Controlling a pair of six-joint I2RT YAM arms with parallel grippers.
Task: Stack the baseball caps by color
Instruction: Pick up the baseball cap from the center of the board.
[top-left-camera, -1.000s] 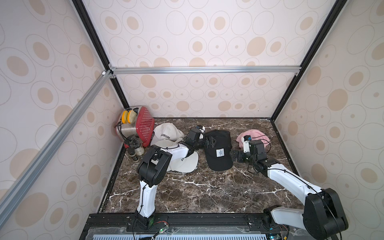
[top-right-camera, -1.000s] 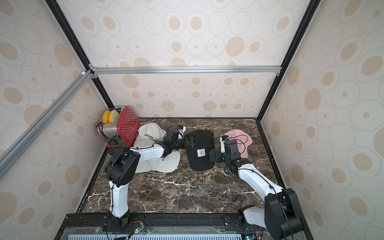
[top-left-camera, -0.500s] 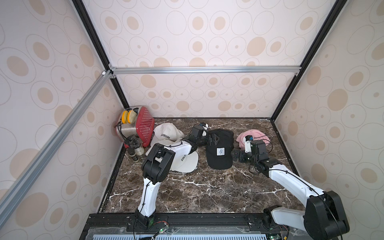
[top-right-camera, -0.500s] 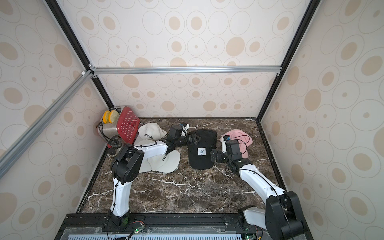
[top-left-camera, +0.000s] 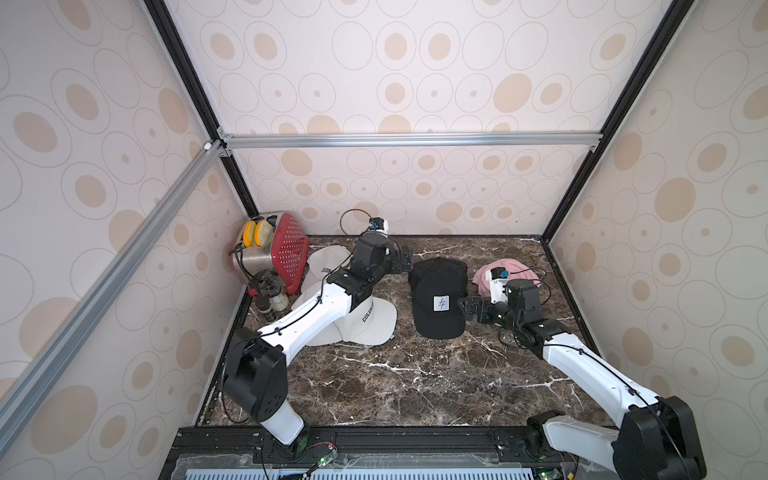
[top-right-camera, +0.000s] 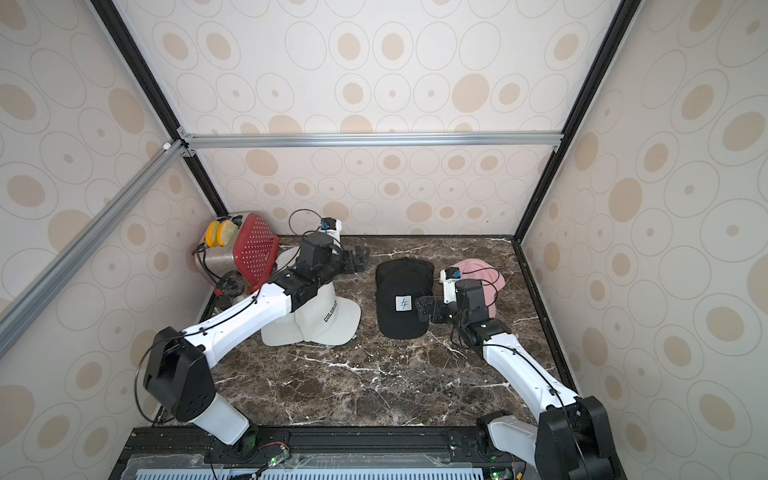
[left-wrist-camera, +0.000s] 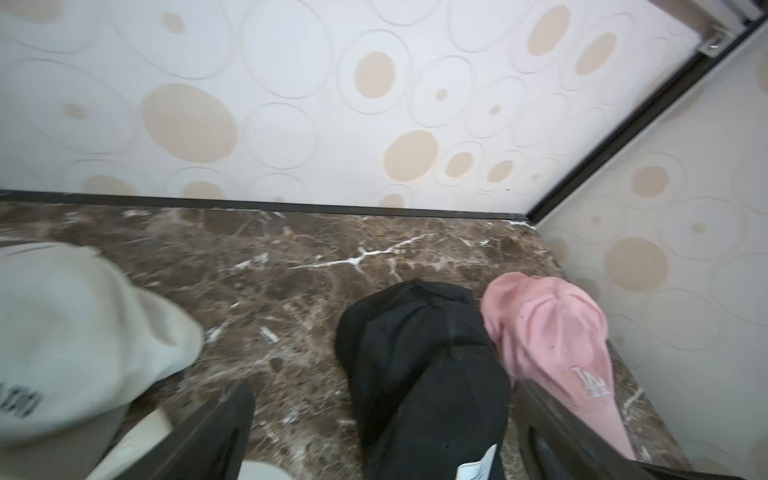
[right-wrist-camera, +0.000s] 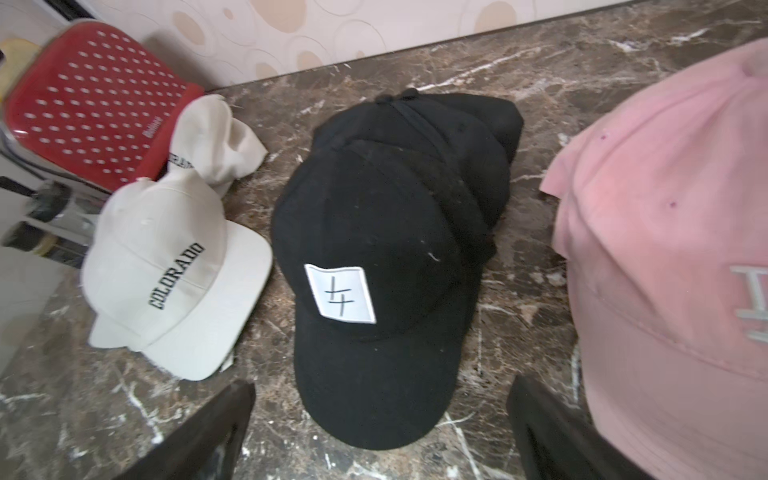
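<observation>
Black caps (top-left-camera: 436, 299) stacked just off the tips of the right gripper (top-left-camera: 466, 309), brims toward the robot's side of the table (top-left-camera: 415, 386), long axis crosswise to it. Left gripper (top-left-camera: 405, 262) sits by the crowns. Both are spread wide, nothing in them.

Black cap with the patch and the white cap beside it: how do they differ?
The black cap bears a white square patch; the white cap has black COLORADO lettering. The black cap tops a central pile of black caps; the white cap lies nearer the red strainer, a crumpled white cap behind it. In both top views the left arm crosses over the white cap, not the black cap. Both rest crown up, ungripped.
</observation>
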